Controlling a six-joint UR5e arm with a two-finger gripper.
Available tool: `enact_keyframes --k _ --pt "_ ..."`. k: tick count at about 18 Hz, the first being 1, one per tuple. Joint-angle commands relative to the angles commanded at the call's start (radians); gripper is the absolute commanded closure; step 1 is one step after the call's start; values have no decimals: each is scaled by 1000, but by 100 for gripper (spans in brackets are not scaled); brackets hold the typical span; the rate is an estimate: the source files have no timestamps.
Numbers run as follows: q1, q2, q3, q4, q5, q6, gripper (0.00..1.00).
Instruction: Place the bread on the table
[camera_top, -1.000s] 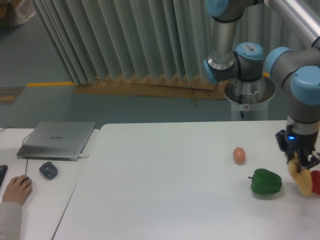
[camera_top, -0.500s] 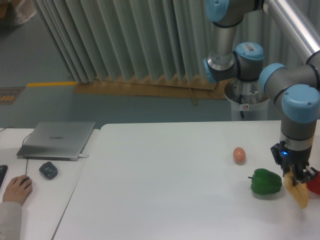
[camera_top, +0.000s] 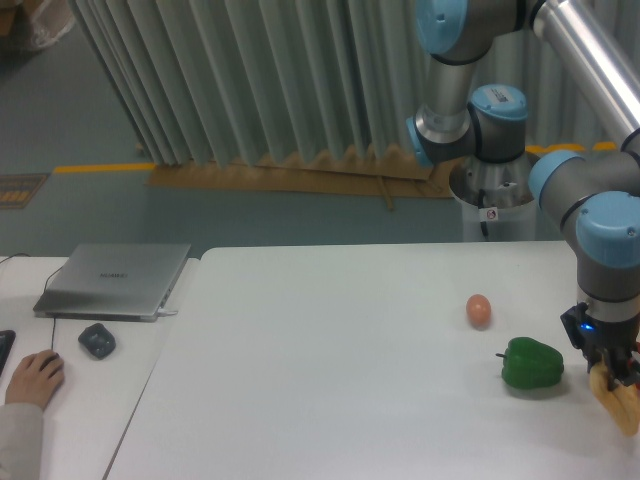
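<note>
At the right edge of the camera view my gripper (camera_top: 610, 372) points down and is shut on the bread (camera_top: 620, 402), a light tan stick that hangs tilted below the fingers, low over the white table (camera_top: 330, 380). I cannot tell whether its lower end touches the tabletop. The bread sits just right of the green pepper (camera_top: 532, 365).
An orange-brown egg (camera_top: 479, 309) lies left of and behind the pepper. On the narrower desk at the left are a closed laptop (camera_top: 113, 279), a dark mouse (camera_top: 97, 340) and a person's hand (camera_top: 30, 378). Grey curtains hang behind.
The gripper has carried the bread lower and toward the table's front, ending slightly further right. The red object beside it earlier is now mostly hidden.
</note>
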Motion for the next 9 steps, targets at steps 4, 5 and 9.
enact_keyframes --k 4,5,9 --pt "-2 3 -17 21 41 0 0" --pt "-3 3 -24 37 41 0 0" --pt "-5 8 -32 67 40 3 0"
